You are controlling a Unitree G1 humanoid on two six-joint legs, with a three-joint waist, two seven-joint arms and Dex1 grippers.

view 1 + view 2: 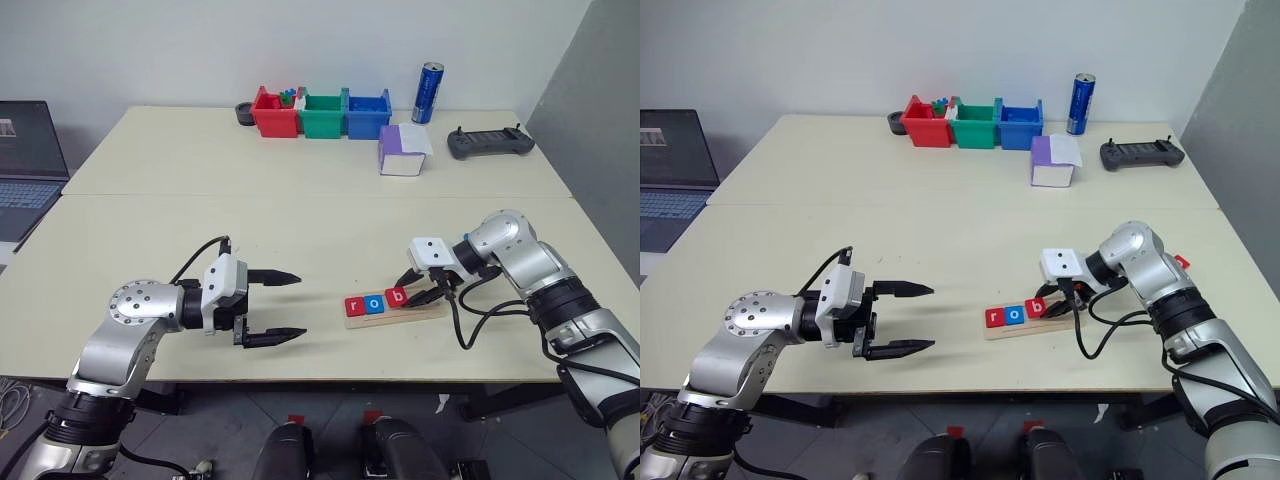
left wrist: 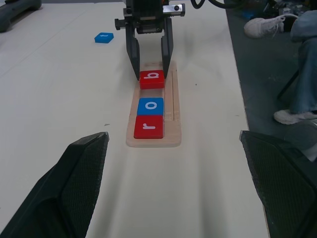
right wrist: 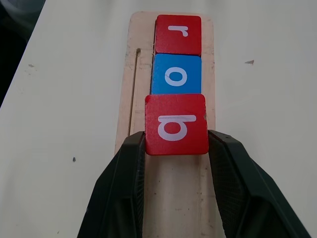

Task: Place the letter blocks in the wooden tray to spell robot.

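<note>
Closest to the lens, the right gripper (image 3: 176, 141) has its two black fingers clamped on the red b block (image 3: 176, 124), one on each side edge, holding it just above the wooden tray (image 3: 126, 89), not yet touching the blue o block (image 3: 176, 74). Beyond that o sits the red r block (image 3: 178, 33) at the tray's end, so "r-o" is down and "b" looks to be going in third, not yet released. From there the rest of the tray is bare wood, two slots open, by my reckoning for the second o and the t. A blue block (image 2: 103, 37) lies loose on the table (image 1: 300, 190) beyond the tray, its letter too small to read. The right arm reaches in from the side, wrist tipped steeply down over the tray. Over on the other side, the left gripper (image 1: 272, 306) hangs well apart from the tray, fingers spread wide, holding nothing, pointing across toward it.
</note>
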